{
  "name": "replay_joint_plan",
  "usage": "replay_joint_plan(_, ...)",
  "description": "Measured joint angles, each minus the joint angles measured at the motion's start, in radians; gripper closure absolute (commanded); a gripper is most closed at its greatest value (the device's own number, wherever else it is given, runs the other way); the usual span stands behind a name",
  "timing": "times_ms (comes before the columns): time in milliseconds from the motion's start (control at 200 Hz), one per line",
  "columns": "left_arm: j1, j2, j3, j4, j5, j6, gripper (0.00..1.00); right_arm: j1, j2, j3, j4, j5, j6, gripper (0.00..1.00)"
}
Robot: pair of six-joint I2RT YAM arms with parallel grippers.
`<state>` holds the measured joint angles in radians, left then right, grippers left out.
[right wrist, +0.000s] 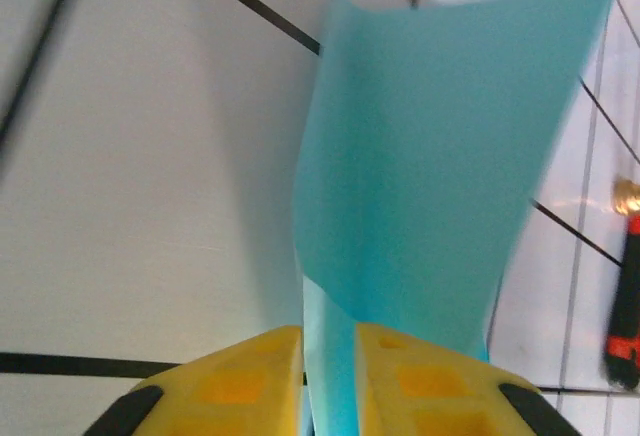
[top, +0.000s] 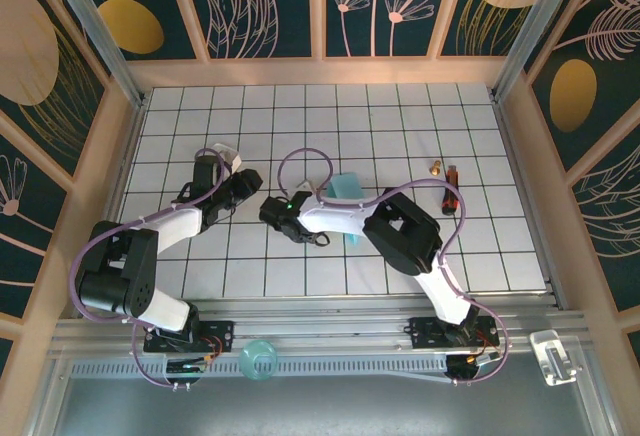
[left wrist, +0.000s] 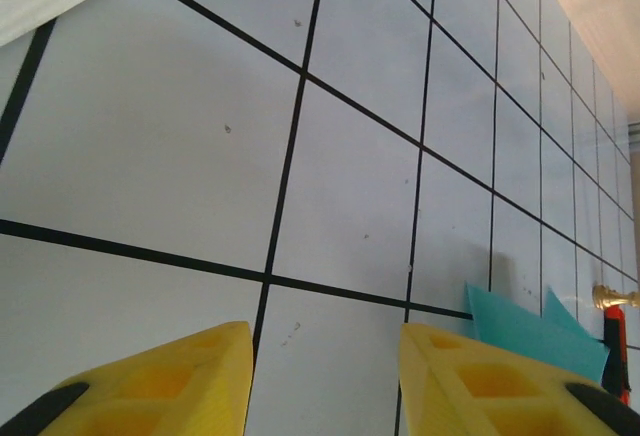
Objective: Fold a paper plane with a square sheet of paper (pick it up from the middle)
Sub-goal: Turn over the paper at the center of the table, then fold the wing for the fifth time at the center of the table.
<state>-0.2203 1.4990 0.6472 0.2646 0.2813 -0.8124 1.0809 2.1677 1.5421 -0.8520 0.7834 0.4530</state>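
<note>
Paper (right wrist: 430, 156) stands – between barely parted jaws of the right hand (right wrist: 330, 332).

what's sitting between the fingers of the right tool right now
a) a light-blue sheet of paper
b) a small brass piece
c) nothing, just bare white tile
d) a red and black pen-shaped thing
a: in the right wrist view the light-blue sheet of paper rises straight out of the gap between the fingers of the right tool.
</note>
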Motion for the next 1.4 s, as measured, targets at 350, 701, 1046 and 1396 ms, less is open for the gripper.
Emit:
replay_joint_plan(350, -0.073, -0.097, -0.035, 0.001, 0.037, -0.05, 0.59, -0.036, -0.391, -0.308, 0.414, -0.39, -0.055, 0.71)
replay_joint_plan(701, -0.425, 0.178, 0.106, 0.169, 0.191, -0.182, 0.85, -0.458, -0.757, -0.795, 0.76, -0.858, 0.012, 0.89)
replay_joint_plan(1046, -0.397, 0.449, 0.324, 0.106, 0.24, -0.108, 0.96, -0.455, -0.65, -0.9, 0.97, -0.979, 0.103, 0.97)
replay_joint_plan(1396, -0.308, 0.601, 0.51, -0.075, 0.341, 0.077, 0.9, -0.341, -0.5, -0.903, 1.165, -0.983, 0.289, 0.97)
